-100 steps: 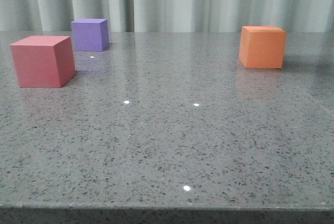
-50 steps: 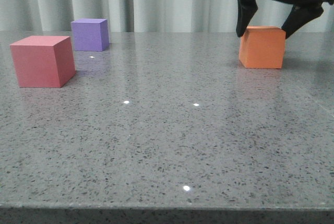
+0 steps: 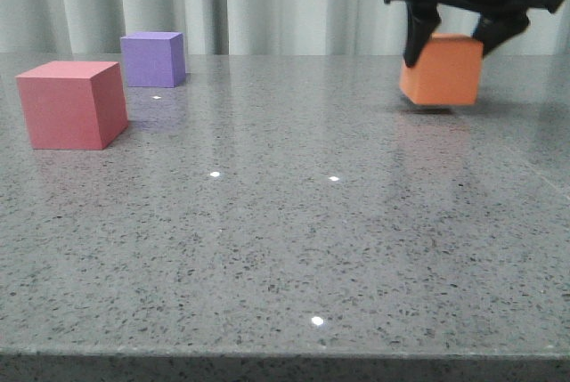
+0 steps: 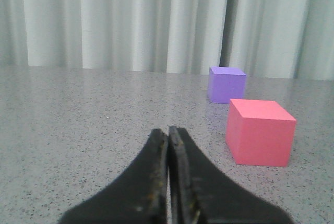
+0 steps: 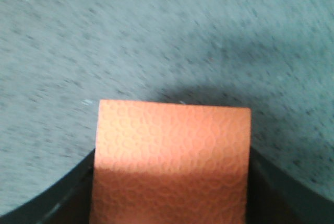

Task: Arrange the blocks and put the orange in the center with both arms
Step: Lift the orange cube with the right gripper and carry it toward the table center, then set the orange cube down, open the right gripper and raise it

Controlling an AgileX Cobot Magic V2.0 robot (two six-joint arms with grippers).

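1. Left gripper (image 4: 168, 182): fingers pressed together, holding nothing, low over the table (image 3: 267, 248).
2. Red block (image 3: 71, 104), then purple block (image 3: 153, 59), sit far left.
3. Right gripper (image 3: 454, 30) clamps the orange block (image 3: 442, 70), tilted off the table at far right. It looks light, foam-like and grippy; squeezing opposite flat faces suits it.

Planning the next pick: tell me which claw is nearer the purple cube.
Left. The left claw faces the purple cube across bare table; the right claw grips the orange cube far across.
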